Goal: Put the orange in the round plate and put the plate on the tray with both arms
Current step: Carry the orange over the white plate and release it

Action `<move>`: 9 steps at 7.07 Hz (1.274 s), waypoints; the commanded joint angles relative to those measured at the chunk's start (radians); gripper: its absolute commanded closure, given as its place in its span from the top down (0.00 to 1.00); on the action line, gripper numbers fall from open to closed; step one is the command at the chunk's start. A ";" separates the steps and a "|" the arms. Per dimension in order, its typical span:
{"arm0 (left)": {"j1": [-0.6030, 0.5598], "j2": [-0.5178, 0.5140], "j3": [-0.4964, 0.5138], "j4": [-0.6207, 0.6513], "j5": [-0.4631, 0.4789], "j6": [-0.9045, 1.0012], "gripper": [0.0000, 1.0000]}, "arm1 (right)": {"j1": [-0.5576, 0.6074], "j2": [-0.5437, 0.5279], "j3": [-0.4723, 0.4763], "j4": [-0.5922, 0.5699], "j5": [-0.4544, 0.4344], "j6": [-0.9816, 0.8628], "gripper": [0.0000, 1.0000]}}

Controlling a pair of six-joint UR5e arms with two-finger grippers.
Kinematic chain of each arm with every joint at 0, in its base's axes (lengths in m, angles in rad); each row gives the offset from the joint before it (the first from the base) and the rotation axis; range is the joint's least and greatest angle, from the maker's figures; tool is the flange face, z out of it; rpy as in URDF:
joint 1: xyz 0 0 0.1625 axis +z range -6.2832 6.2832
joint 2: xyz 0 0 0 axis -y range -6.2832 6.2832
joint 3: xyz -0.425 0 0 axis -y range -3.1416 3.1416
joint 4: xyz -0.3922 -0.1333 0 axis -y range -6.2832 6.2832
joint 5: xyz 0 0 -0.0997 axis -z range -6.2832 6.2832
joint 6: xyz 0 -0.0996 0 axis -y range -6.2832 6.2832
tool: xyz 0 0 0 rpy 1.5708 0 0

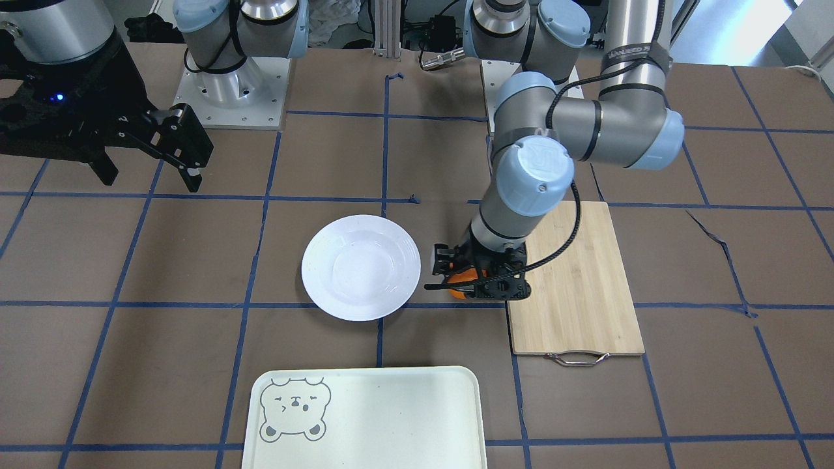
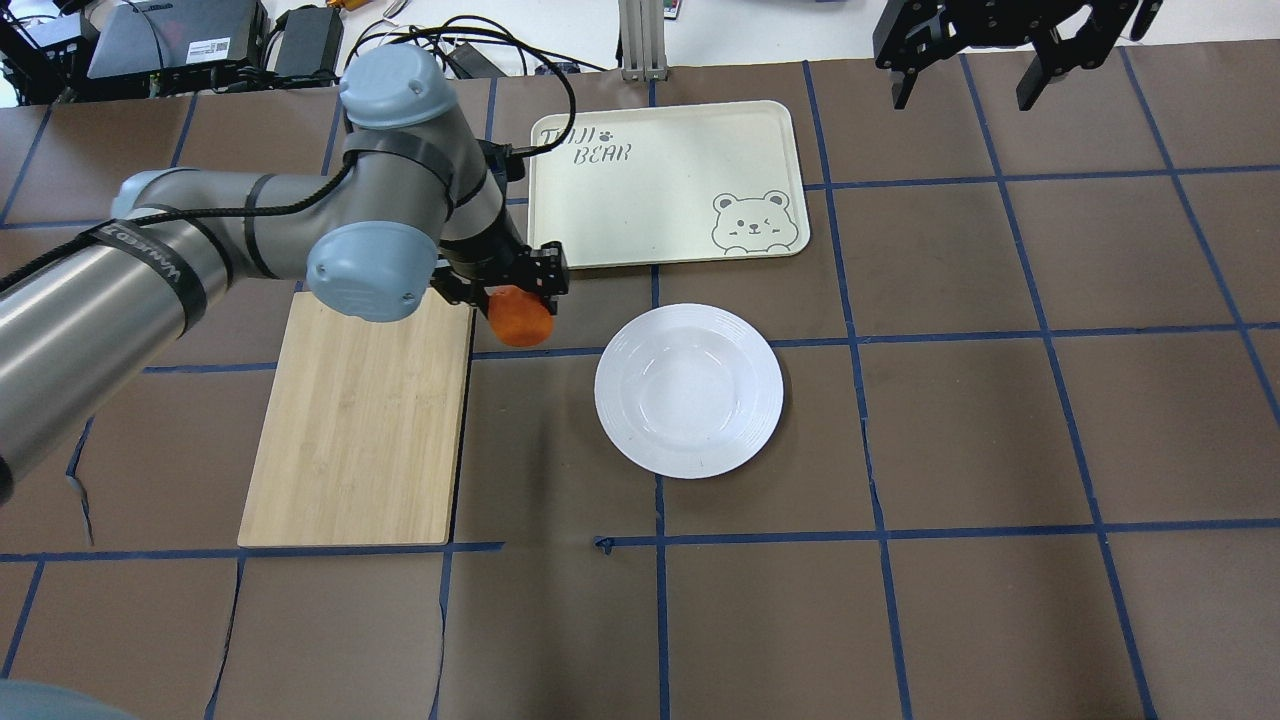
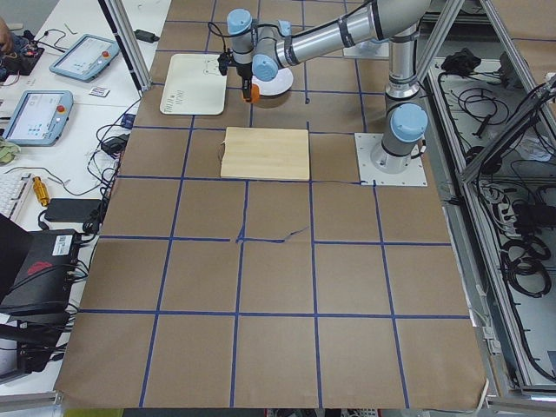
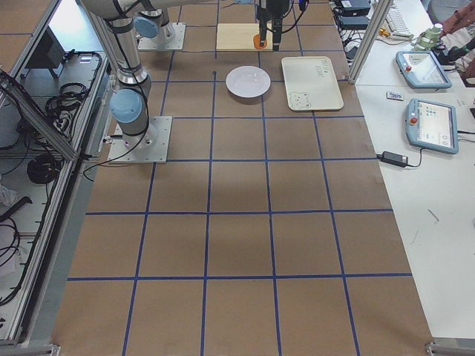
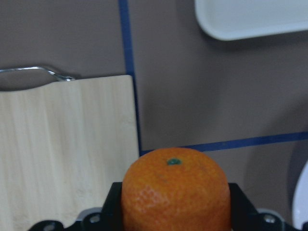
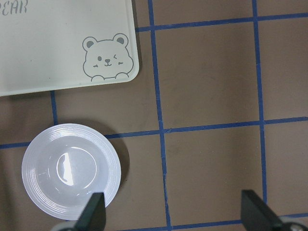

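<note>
My left gripper [image 2: 519, 298] is shut on the orange [image 2: 521, 320], which fills the bottom of the left wrist view [image 5: 175, 190]. It holds the fruit over the brown table cover, between the bamboo board and the round plate [image 2: 689, 390]. The white plate is empty and lies a short way to the orange's right in the overhead view, also seen as the plate [image 1: 360, 267]. Beyond it lies the cream tray [image 2: 660, 180] with its bear drawing, bare. My right gripper [image 2: 965, 90] hangs open and high at the far right, looking down on the plate [image 6: 71, 171] and tray [image 6: 53, 53].
The bamboo cutting board [image 2: 360, 420] with a metal handle lies under my left arm, its edge right beside the orange. Blue tape lines grid the brown table cover. Tablets and cables sit on side tables beyond the tray.
</note>
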 commanded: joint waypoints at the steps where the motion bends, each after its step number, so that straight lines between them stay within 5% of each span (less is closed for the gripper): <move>1: -0.140 -0.046 -0.004 0.047 -0.113 -0.257 0.00 | 0.000 0.000 0.000 0.001 0.000 -0.003 1.00; 4: -0.211 -0.135 -0.015 0.099 -0.158 -0.305 0.00 | -0.002 -0.006 -0.003 -0.014 0.018 -0.025 1.00; 5: -0.211 -0.141 -0.013 0.120 -0.155 -0.304 0.56 | -0.005 -0.003 -0.005 -0.020 0.043 -0.034 1.00; 6: -0.211 -0.141 -0.007 0.130 -0.156 -0.286 1.00 | -0.008 -0.003 -0.003 -0.026 0.044 -0.040 1.00; 9: -0.144 -0.072 0.019 0.108 -0.156 -0.278 1.00 | -0.044 0.005 -0.015 0.030 0.032 -0.025 1.00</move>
